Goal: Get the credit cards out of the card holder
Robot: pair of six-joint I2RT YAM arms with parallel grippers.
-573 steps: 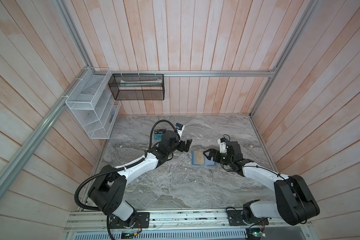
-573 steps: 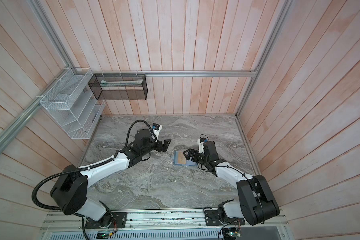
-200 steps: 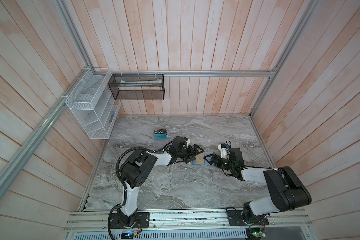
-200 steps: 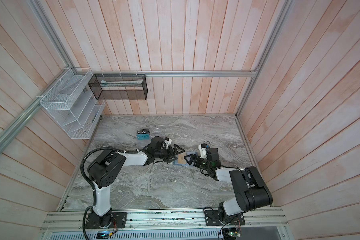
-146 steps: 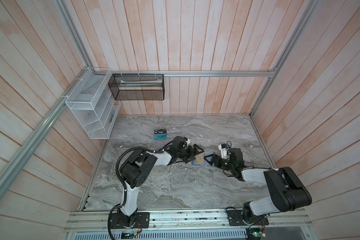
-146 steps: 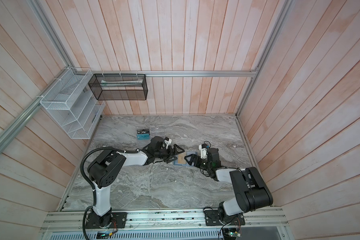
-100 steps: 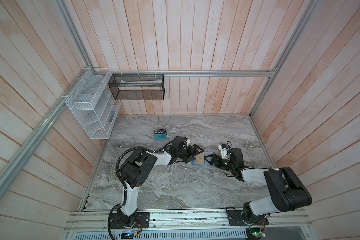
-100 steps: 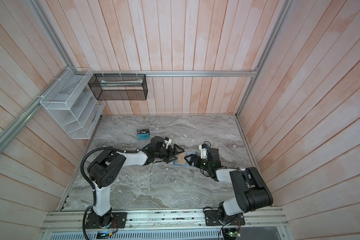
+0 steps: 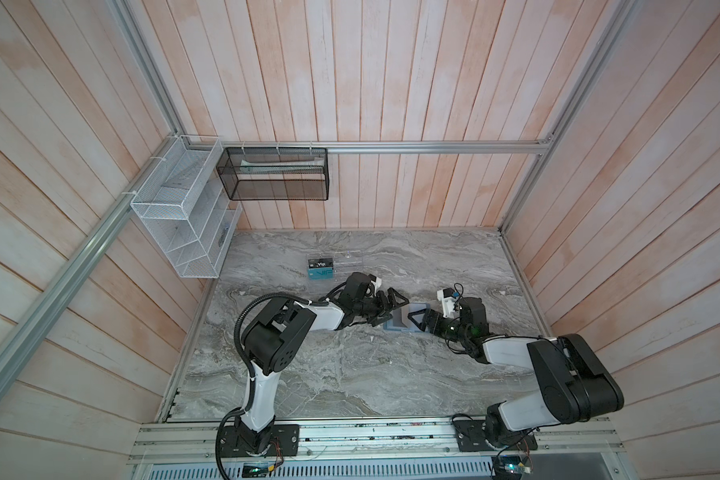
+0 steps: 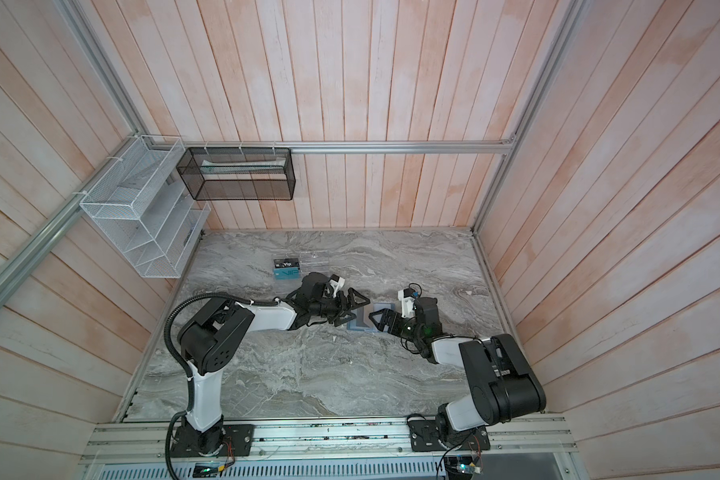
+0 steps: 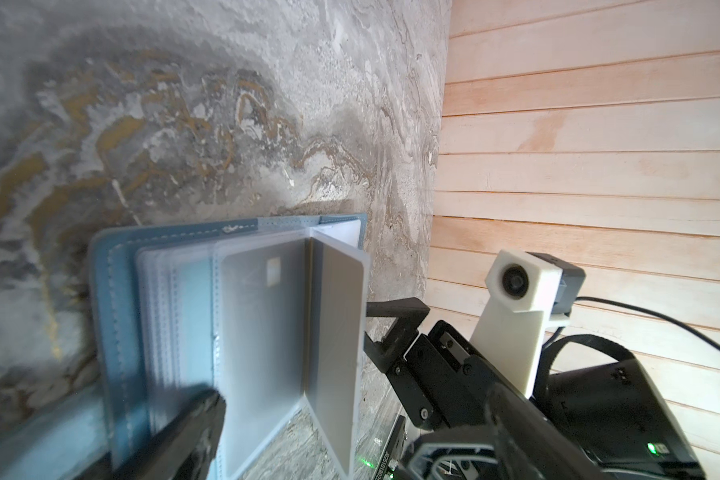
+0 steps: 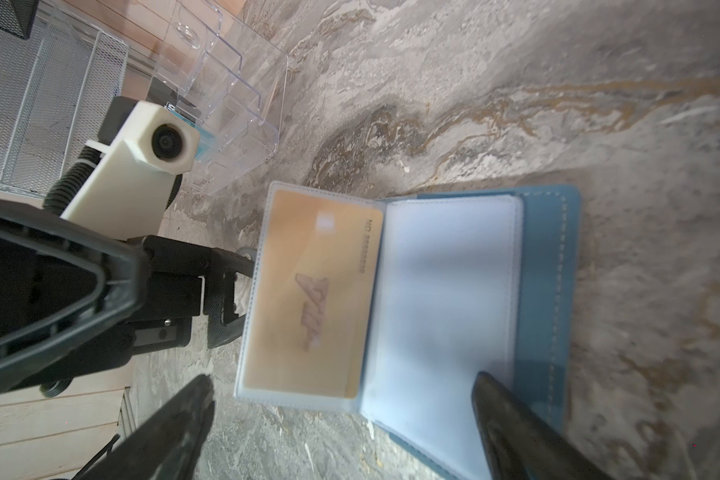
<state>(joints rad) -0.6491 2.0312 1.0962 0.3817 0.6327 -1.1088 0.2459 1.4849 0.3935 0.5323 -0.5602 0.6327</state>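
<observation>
Marble tabletop [image 9: 350,374] carries the card holder [image 9: 400,324] spread open near its centre, left gripper [image 9: 387,311] at its 9 o'clock, right gripper [image 9: 416,319] at 3 o'clock, both jaws wide and empty, likely poised to part the leaves, with the gold credit card [image 12: 312,291] sleeved inside and free room toward 6 o'clock.

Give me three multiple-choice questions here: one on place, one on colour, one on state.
1. Where is the card holder? A on the marble table; B in the black mesh basket; C in the white wire rack.
2. What colour is the card in its clear sleeve? A red; B gold; C green.
3. The card holder is: A snapped shut; B rolled up; C lying open.
Answers: 1 A, it rests on the marble; 2 B, gold shows through the sleeve; 3 C, its pages are spread.
</observation>
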